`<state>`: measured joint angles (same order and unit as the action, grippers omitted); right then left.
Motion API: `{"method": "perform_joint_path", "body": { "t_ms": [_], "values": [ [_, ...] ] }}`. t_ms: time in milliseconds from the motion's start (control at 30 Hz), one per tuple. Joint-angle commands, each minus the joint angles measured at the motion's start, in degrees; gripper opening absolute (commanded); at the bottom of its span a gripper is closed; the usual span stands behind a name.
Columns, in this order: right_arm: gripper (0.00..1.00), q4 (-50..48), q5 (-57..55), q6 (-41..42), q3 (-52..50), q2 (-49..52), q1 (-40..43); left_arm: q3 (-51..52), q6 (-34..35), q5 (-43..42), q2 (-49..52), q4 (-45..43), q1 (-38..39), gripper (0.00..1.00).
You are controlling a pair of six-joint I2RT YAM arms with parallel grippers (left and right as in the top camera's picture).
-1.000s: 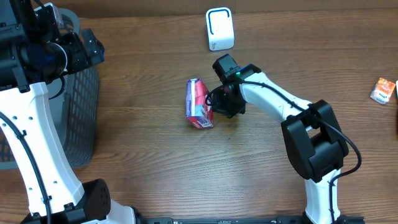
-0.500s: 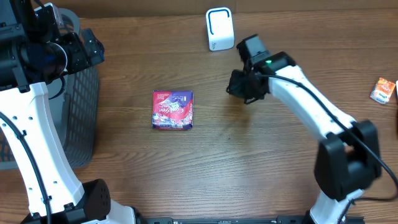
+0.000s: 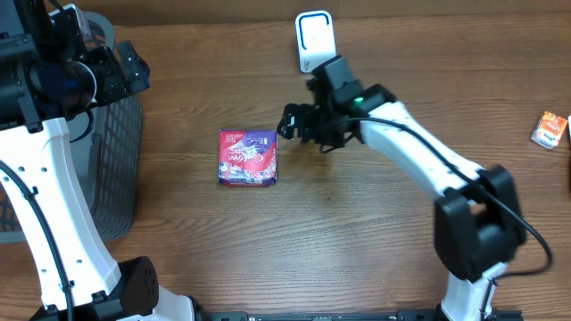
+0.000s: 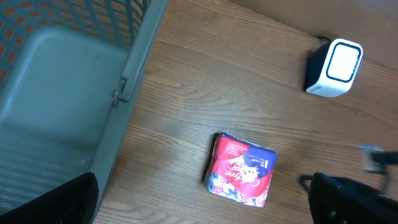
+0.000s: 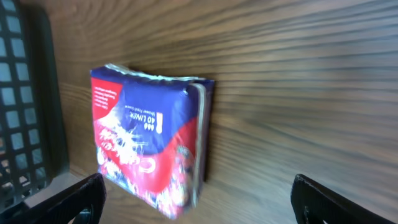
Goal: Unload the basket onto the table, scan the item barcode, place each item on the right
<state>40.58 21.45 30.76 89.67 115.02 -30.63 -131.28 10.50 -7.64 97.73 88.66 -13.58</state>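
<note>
the right fingers [image 5: 81,194] are seen spread wide apart in the right wrist view, one at each lower corner, and nothing is held between them. just ahead of them, but not touched, a red and purple packet [image 3: 248,158] is found lying flat on the wooden worktop [image 3: 357,232] with its printed face up. from overhead, these fingers are shown near the packet's upper right corner, with a gap left between.

the left fingers [image 4: 62,202] are likewise held wide open with nothing gripped, as shown at the lower corners of the left wrist view. they are raised well above the worktop, over the edge of a grey basket [image 3: 116,160], and the packet is seen far below them.

the packet is placed between the basket on its left and the right arm [image 3: 419,160] on its right, apart from both. a white scanner [image 3: 315,40] with a blue-ringed window is stood at the far edge of the worktop, beyond the right fingers and well apart from the packet. a small orange packet [image 3: 550,129] is seen at the far right edge of the worktop.
</note>
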Motion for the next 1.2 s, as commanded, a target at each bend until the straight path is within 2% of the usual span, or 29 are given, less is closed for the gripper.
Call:
{"method": "perform_joint_path", "body": {
  "t_ms": [0, 100, 167, 367, 500, 667, 867, 967, 1100, 1167],
  "values": [
    [0.96, -3.0, 4.1, 2.1, -0.2, 4.5, -2.7, -0.8, -0.2, 0.4, -0.2, -0.2, 0.1, 1.00],
    [0.96, -5.3, 3.0, 3.5, -0.2, 6.9, -4.7, -0.8, -0.2, 0.4, -0.2, -0.2, 0.1, 1.00],
    [0.91, -6.6, 2.1, 5.1, -0.2, 8.0, -5.7, -0.8, -0.2, 0.4, -0.2, -0.2, 0.1, 1.00],
    [0.37, -4.1, -5.8, 5.1, -0.2, 8.5, -6.2, -0.8, -0.2, 0.4, -0.2, -0.2, 0.1, 1.00],
    [0.11, -1.3, -8.1, 5.1, -0.2, 8.5, -6.1, -0.8, -0.2, 0.4, -0.2, -0.2, 0.1, 1.00],
    [0.05, 3.5, -11.3, 5.1, 0.2, 8.4, -5.0, -0.8, -0.2, 0.4, -0.2, -0.2, 0.1, 1.00],
    [0.07, 15.8, -22.6, 4.8, 2.0, 8.4, -0.8, -0.8, -0.2, 0.4, -0.2, -0.2, 0.1, 1.00],
    [0.04, 18.7, -24.8, 2.8, 2.0, 8.4, 1.0, -0.8, -0.2, 0.4, -0.2, -0.2, 0.1, 1.00],
    [0.04, 21.1, -26.2, -0.4, 2.4, 8.2, 2.4, -0.8, -0.2, 0.4, -0.2, -0.2, 0.1, 1.00],
    [0.04, 25.6, -27.3, -0.8, 4.3, 7.5, 3.0, -0.8, -0.2, 0.4, -0.2, -0.2, 0.1, 1.00]
  ]
}}
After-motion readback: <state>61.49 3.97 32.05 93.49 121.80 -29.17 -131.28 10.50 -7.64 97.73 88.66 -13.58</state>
